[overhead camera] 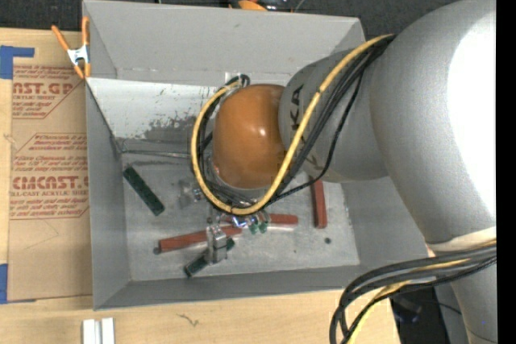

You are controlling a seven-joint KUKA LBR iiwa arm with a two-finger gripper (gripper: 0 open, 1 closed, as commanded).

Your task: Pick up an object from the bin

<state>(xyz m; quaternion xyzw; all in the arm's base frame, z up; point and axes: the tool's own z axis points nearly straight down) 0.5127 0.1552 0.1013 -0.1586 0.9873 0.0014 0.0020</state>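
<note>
Two reds, two greens: long red stick (179, 242), short red stick (320, 203), dark green bar (143, 191), small green piece (196, 267). The gripper (216, 244) (grip unreadable) hung over the long, flat one by the bin's (102, 197) front edge.

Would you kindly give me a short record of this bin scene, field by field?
bin: grey metal bin
gripper: gripper low over the front middle of the floor
under gripper: long red-brown stick, lying flat
just in front: small dark green piece
left: dark green bar
right: short red stick
grasp: cannot be told from this view
</note>
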